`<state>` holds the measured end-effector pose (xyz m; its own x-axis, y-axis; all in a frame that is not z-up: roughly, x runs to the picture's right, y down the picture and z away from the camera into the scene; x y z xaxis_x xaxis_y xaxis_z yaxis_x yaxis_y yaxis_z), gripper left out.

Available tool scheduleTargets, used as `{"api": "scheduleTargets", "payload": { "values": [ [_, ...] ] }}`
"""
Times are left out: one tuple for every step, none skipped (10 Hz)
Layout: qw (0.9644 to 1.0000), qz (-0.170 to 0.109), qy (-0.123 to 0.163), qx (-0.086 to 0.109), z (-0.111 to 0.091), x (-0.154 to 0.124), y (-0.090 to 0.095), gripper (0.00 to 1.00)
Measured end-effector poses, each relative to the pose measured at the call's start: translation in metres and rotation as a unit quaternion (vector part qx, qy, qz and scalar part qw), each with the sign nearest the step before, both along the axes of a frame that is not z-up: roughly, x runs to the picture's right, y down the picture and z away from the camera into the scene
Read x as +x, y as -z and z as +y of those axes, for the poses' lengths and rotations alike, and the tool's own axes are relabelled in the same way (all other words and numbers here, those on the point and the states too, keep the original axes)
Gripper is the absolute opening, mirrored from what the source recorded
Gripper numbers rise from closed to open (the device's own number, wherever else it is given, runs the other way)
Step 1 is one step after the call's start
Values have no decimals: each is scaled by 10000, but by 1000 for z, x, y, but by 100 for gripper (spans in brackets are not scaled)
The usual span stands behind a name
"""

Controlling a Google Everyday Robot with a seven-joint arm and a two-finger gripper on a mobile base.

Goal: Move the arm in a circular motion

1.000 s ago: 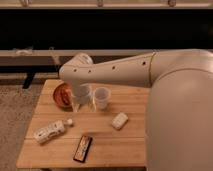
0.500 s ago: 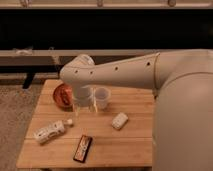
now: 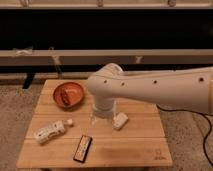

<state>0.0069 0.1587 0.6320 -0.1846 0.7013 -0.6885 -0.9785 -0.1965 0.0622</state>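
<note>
We see the arm (image 3: 150,90) as a thick, smooth cream-white tube with a rounded joint and small dark screw holes dotted along it; its short pale gripper (image 3: 104,111) hangs below that joint, over the tabletop (image 3: 125,150).

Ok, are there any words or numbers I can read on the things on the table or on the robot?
No text can be read here.
White bottle: any print is too blurred to read.
Dark packet: print is too blurred to read.
Table: a faint mark near its front right corner, unreadable.
Arm: only dark screw holes, no writing; its gripper hangs well above the table's middle.
</note>
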Motion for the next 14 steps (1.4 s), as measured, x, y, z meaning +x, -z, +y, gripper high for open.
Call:
{"api": "scheduleTargets", "payload": {
  "values": [
    [9996, 100, -274, -6, 1, 27, 6, 65],
    [9987, 202, -471, -19, 0, 48, 8, 65],
    [9969, 344, -707, -43, -7, 75, 5, 65],
    [9954, 458, -834, -79, -15, 94, 1, 65],
    [9944, 531, -907, -109, -24, 106, -3, 65],
    [9933, 600, -981, -149, -39, 121, -13, 65],
    [9928, 627, -1009, -176, -49, 126, -20, 65],
    [9927, 641, -1000, -219, -65, 133, -35, 65],
    [9931, 624, -960, -248, -79, 135, -51, 65],
    [9941, 566, -883, -266, -93, 130, -68, 65],
    [9951, 511, -804, -275, -103, 119, -81, 65],
    [9960, 448, -721, -283, -112, 105, -92, 65],
    [9972, 360, -580, -304, -123, 82, -108, 65],
    [9982, 266, -453, -306, -132, 60, -119, 65]
  ]
}}
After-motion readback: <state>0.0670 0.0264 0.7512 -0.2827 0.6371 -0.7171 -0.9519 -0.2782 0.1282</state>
